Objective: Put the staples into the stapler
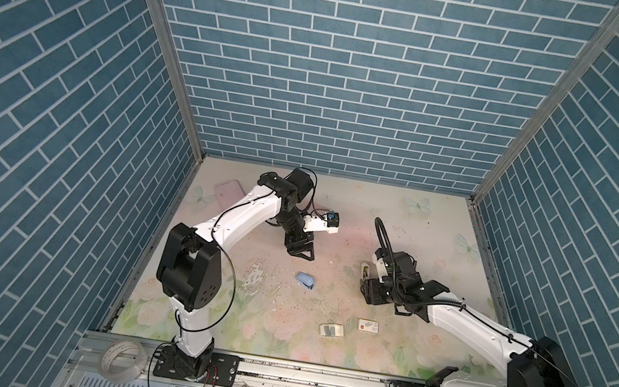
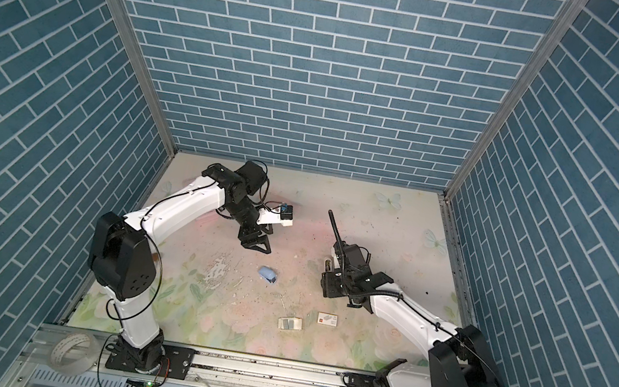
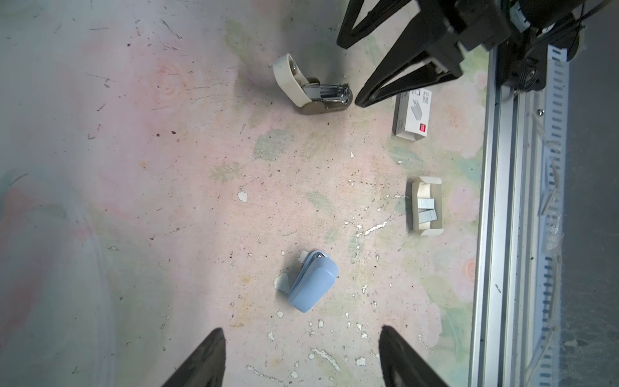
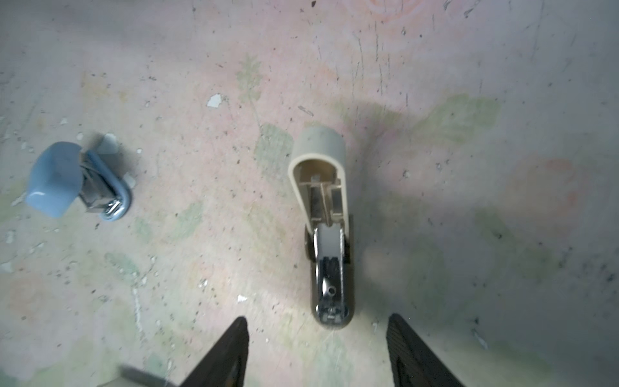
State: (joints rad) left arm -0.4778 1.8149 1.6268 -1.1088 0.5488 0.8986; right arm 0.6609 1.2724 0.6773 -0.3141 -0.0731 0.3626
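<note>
Your right pincer (image 4: 318, 317) gapes empty just short of the beige stapler (image 4: 326, 228), whose lid stands raised; the left pincer (image 3: 301, 328) hangs wide and empty too. Go for the staples (image 3: 428, 216) in their cardboard tray (image 3: 415, 214) near the front edge of the bench (image 3: 167, 167), pinching one strip by its long sides. Whether the magazine already holds any is hard to tell.

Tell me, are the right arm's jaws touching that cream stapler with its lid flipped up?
Apart. The right wrist view shows the right gripper open, its jaws flanking the cream stapler, with bare table showing on both sides.
</note>
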